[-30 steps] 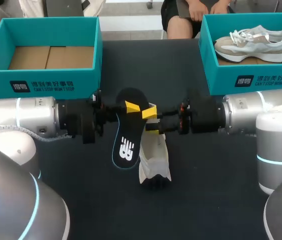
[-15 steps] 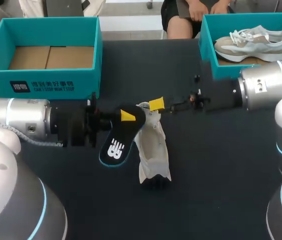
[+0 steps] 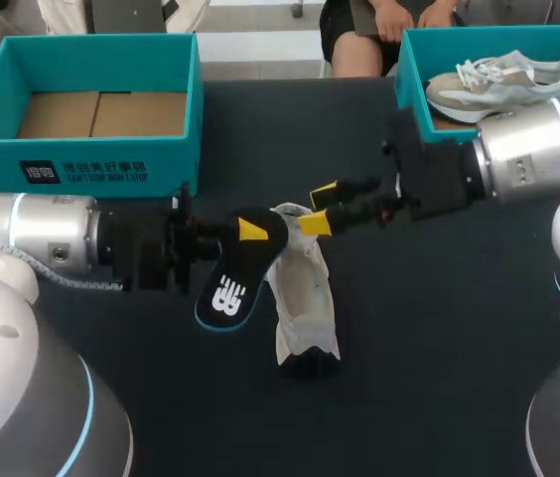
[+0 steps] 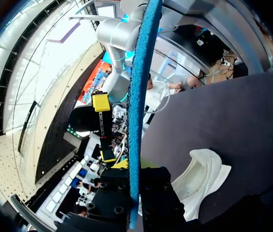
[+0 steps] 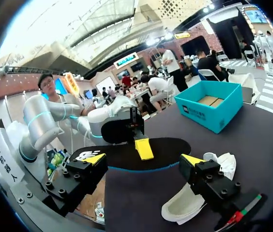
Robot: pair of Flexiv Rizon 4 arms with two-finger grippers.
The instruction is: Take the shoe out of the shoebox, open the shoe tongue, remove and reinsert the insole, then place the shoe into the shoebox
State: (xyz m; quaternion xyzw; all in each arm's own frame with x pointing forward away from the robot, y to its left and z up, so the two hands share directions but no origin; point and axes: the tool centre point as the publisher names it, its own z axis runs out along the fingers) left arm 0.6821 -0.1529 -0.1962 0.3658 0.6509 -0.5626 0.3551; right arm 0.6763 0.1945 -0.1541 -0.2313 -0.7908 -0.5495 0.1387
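Two teal shoeboxes stand at the far edge of the black table. The left shoebox [image 3: 101,164] shows only a bare cardboard floor. The right shoebox [image 3: 411,75] holds a second shoe [image 3: 493,79], pale grey and white with white laces, lying on its side.

Shoe [image 3: 305,303]: on the table at mid-scene, well apart from both boxes, lying lengthwise near to far. The upper is cream-white and looks soft and creased. The opening is at the far end, and there is a dark patch at the near end. In the right wrist view it [image 5: 194,203] lies low on the table, beside and below the insole.

Insole [image 3: 235,278]: out of the shoe and held above the table, just left of it. It is black with a blue rim and a white logo at its near-left end. Its far end sits just beside the shoe's opening; contact cannot be judged. The left wrist view shows it edge-on as a blue strip [image 4: 137,96].

Left gripper [image 3: 252,231]: clamped on the insole's far end, with one yellow tip on top of it.

Right gripper [image 3: 320,207]: fingers spread wide and holding nothing. It hangs over the far end of the shoe, just right of the insole.
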